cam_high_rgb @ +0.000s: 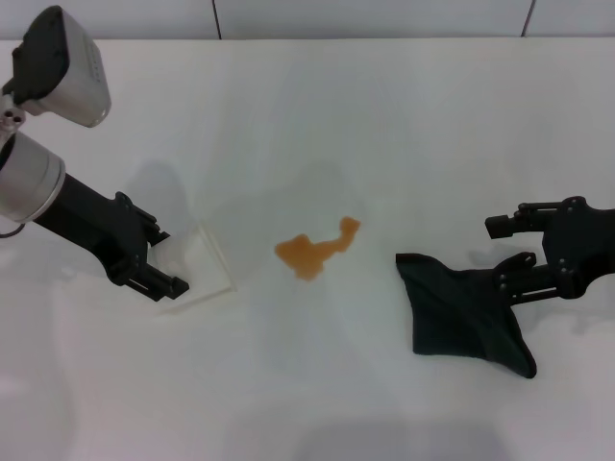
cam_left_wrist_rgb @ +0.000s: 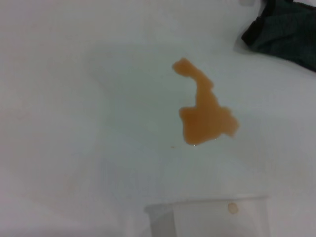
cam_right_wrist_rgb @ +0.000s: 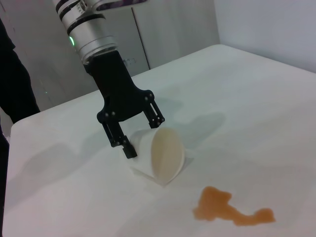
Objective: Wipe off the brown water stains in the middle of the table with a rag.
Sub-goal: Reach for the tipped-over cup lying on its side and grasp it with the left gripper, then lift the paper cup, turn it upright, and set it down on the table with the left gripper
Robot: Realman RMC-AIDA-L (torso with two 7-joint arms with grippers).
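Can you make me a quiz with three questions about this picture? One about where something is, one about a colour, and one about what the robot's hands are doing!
1. Where is the rag?
A. On the spill
B. By the right hand
C. Inside the cup

2. What colour is the spill?
A. Orange-brown
B. Blue
C. Pink

3. What is the cup doing?
A. Standing up full
B. Hanging in the air
C. Lying on its side at the left hand

Answers:
1. B: the rag lies on the table with the right hand at its edge, apart from the spill.
2. A: the spill is a shiny orange-brown blotch in the middle.
3. C: the cup lies tipped over, its open mouth facing sideways, with the left hand around its closed end.
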